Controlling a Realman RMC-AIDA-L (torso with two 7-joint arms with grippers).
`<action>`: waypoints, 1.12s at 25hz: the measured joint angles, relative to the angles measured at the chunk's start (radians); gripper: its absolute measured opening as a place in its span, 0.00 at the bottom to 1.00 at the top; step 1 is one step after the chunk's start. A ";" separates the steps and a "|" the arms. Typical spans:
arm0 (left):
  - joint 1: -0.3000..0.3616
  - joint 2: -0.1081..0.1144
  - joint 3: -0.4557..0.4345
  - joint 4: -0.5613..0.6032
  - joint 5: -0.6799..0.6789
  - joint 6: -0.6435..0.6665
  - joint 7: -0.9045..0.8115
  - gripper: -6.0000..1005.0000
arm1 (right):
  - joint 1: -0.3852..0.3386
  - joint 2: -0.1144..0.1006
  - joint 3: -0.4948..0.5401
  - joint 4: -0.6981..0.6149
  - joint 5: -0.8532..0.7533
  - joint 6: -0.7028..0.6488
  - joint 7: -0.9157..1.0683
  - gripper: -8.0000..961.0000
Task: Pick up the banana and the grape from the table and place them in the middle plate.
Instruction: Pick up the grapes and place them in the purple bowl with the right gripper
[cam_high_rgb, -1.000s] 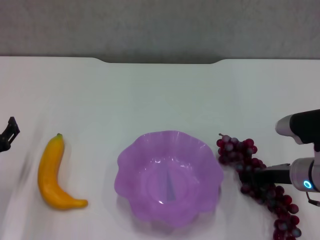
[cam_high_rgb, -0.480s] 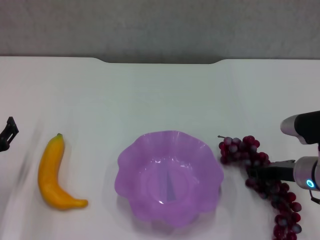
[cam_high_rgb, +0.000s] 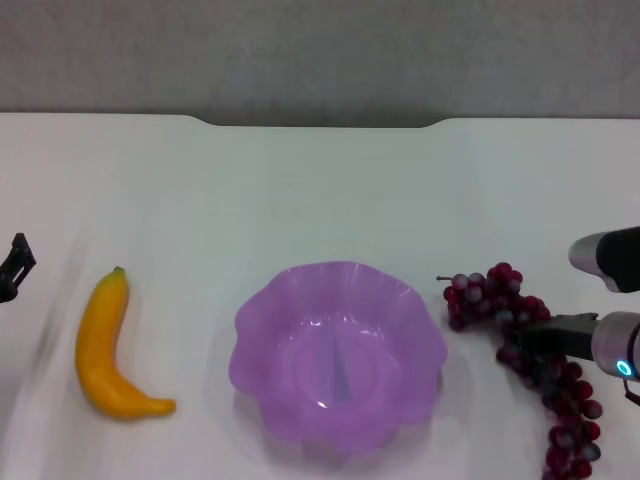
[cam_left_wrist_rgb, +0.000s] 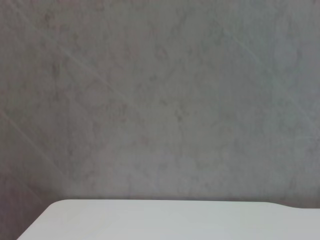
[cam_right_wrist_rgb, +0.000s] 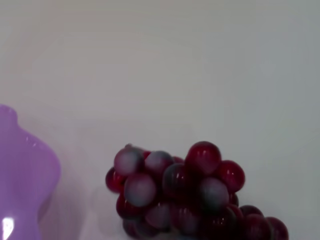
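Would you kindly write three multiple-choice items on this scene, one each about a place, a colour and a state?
1. Where does the banana lie?
A. On the table to the plate's left
B. In the plate
C. Beside the grapes

2. What colour is the plate?
A. Green
B. Light purple
C. White

3. What does the plate hold?
A. The grapes
B. The banana
C. Nothing

Key: 1 A, the banana lies on the table, apart from the plate's left rim. 2 B, its scalloped rim is translucent purple. 3 C, the bowl is bare and the grapes are at the right gripper, outside the rim.
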 joint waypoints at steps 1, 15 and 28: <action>0.000 0.000 0.000 0.000 0.000 0.000 0.000 0.86 | -0.004 0.000 -0.008 0.001 0.000 -0.018 0.000 0.43; -0.002 -0.001 0.000 0.000 0.000 -0.004 0.000 0.86 | -0.030 0.000 -0.165 -0.030 0.000 -0.272 0.007 0.32; -0.002 -0.002 0.000 0.004 0.000 -0.006 0.000 0.86 | -0.104 0.000 -0.321 -0.035 0.012 -0.631 0.008 0.30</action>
